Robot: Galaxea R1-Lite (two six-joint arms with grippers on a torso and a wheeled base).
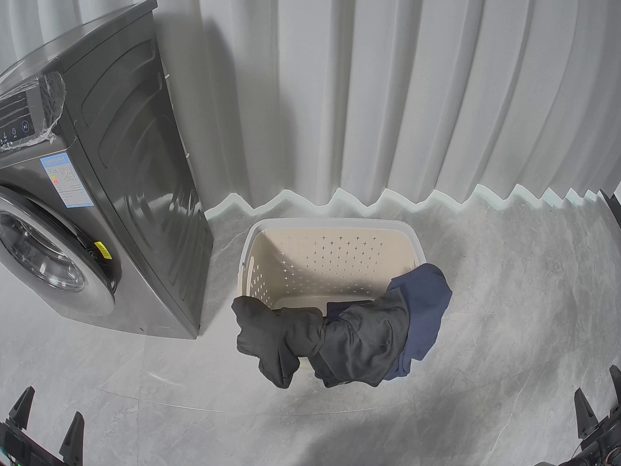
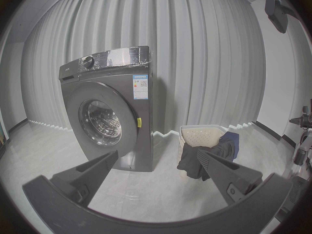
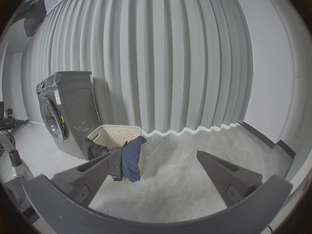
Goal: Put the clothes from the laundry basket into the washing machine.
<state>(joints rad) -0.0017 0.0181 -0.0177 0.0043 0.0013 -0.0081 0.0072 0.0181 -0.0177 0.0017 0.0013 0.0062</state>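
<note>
laundry basket (image 1: 323,260) sat on the floor, washing machine (image 1: 129,163) at its nine o'clock. dark clothes (image 1: 349,341) draped its six o'clock rim, a blue garment (image 1: 427,299) its four o'clock corner. left gripper (image 1: 54,404) at seven, right gripper (image 1: 596,383) at four: fingers spread wide, empty.

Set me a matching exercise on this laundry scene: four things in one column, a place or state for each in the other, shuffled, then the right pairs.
Things
1. washing machine
2. laundry basket
3. dark grey garment
4. blue garment

Places or states
A. draped over the basket's near rim, partly hanging outside
B. stands on the floor to the left of the basket
C. cream, walls pierced with small holes
D. hung over the basket's right corner

Pairs: 1-B, 2-C, 3-A, 4-D
</note>
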